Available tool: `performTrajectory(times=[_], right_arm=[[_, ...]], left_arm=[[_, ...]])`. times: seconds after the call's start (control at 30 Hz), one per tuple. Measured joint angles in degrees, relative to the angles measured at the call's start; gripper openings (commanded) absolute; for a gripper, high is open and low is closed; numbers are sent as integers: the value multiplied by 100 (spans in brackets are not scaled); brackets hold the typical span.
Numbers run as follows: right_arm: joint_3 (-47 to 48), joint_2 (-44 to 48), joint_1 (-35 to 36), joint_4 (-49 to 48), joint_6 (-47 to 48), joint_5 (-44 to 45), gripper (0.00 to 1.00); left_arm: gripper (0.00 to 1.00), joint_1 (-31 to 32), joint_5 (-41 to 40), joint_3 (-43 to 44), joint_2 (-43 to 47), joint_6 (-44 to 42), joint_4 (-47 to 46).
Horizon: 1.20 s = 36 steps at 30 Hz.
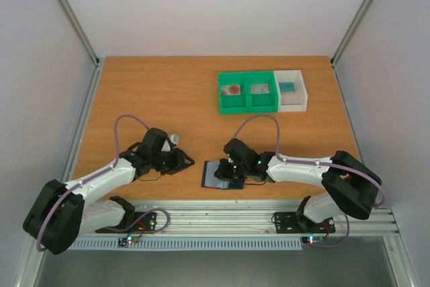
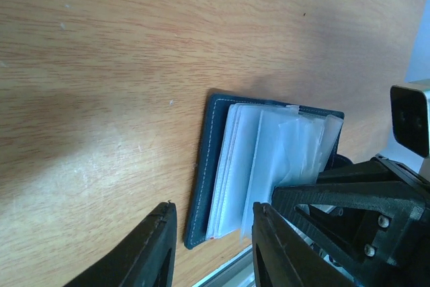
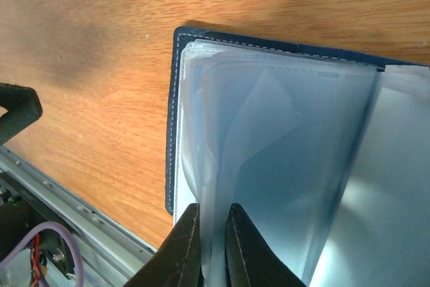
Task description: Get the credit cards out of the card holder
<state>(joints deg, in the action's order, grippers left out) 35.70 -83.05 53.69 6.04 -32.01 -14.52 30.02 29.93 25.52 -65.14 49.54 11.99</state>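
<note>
The dark navy card holder [image 1: 213, 174] lies open on the table near the front edge, its clear plastic sleeves [image 3: 282, 132] fanned up. My right gripper [image 1: 233, 168] is over it, and in the right wrist view the gripper [image 3: 213, 212] is shut on a raised clear sleeve. My left gripper [image 1: 184, 162] is open and empty just left of the holder. In the left wrist view its fingers [image 2: 158, 233] frame the holder's navy edge [image 2: 205, 166] without touching it. A thin red edge shows at the sleeves' lower corner [image 2: 213, 236]. No whole card shows in the holder.
A green two-compartment bin [image 1: 247, 107] and a white bin [image 1: 293, 105] stand at the back right. Each compartment holds a card: a reddish one [image 1: 232, 89], a pale one [image 1: 259, 88], a teal one [image 1: 287, 87]. The metal rail [image 1: 222, 214] runs along the front edge.
</note>
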Motion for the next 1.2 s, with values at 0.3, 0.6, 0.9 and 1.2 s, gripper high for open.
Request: performTrajectory(times=[0.3, 0.6, 0.9, 1.2], right_arm=[[-35, 289, 0, 101, 249, 59, 1], [-271, 767, 0, 136, 431, 103, 1], [-796, 824, 0, -133, 492, 219, 1], [-986, 1054, 0, -188, 557, 396, 1]], left_arm=[[35, 0, 223, 0, -136, 63, -247], [43, 0, 326, 7, -184, 4, -328], [44, 0, 260, 203, -472, -380, -9], [43, 2, 459, 190, -1019, -450, -214]])
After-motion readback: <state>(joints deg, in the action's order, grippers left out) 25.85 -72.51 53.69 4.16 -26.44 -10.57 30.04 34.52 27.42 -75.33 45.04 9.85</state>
